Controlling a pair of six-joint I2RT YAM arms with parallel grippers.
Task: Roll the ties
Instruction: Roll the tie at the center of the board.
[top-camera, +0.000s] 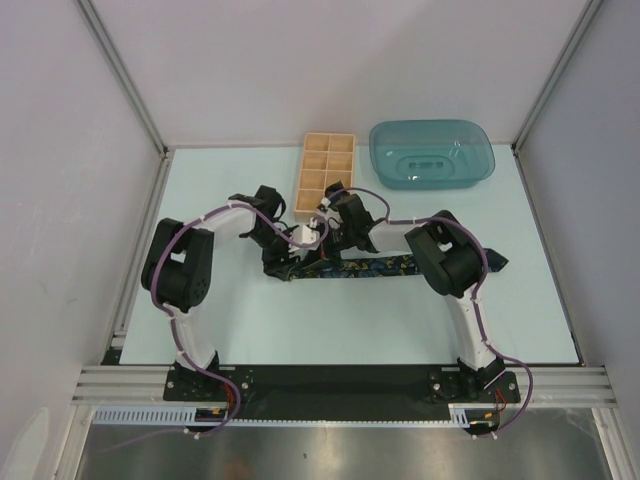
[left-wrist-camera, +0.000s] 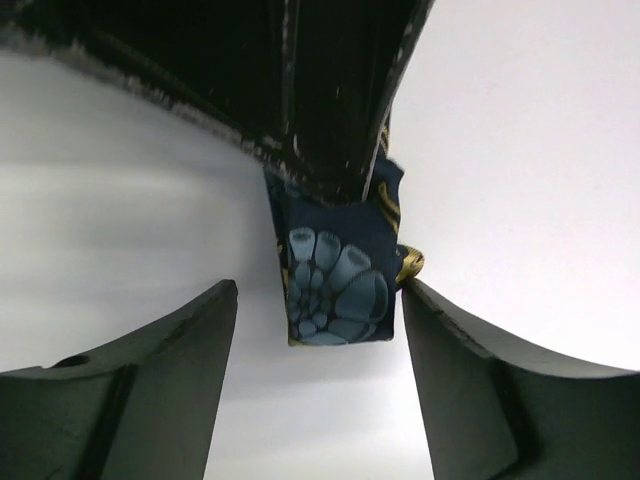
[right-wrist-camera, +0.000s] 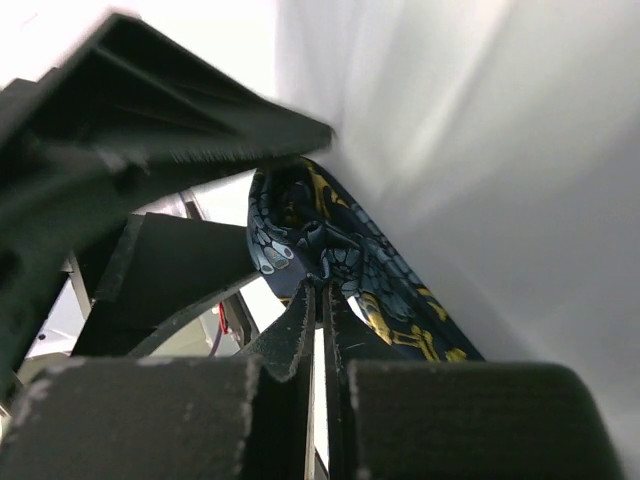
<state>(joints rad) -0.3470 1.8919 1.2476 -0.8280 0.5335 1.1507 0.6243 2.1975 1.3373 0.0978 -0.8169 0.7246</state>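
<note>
One tie (top-camera: 372, 267), dark navy with a blue and yellow pattern, lies as a long strip across the middle of the table. Its left end is gathered up where both grippers meet. My right gripper (right-wrist-camera: 322, 285) is shut on a fold of the tie (right-wrist-camera: 330, 245), the fabric bunched just past its tips. My left gripper (left-wrist-camera: 320, 310) stands open around the hanging folded end of the tie (left-wrist-camera: 338, 290). Its right finger (left-wrist-camera: 470, 380) just brushes the yellow edge, and its left finger stands apart from the cloth. In the top view the left gripper (top-camera: 274, 236) and right gripper (top-camera: 328, 232) sit close together.
A compartmented wooden box (top-camera: 325, 175) stands at the back centre, just behind the right wrist. A teal plastic tray (top-camera: 432, 152) stands upright at the back right. Grey walls and metal rails enclose the pale table (top-camera: 250, 320).
</note>
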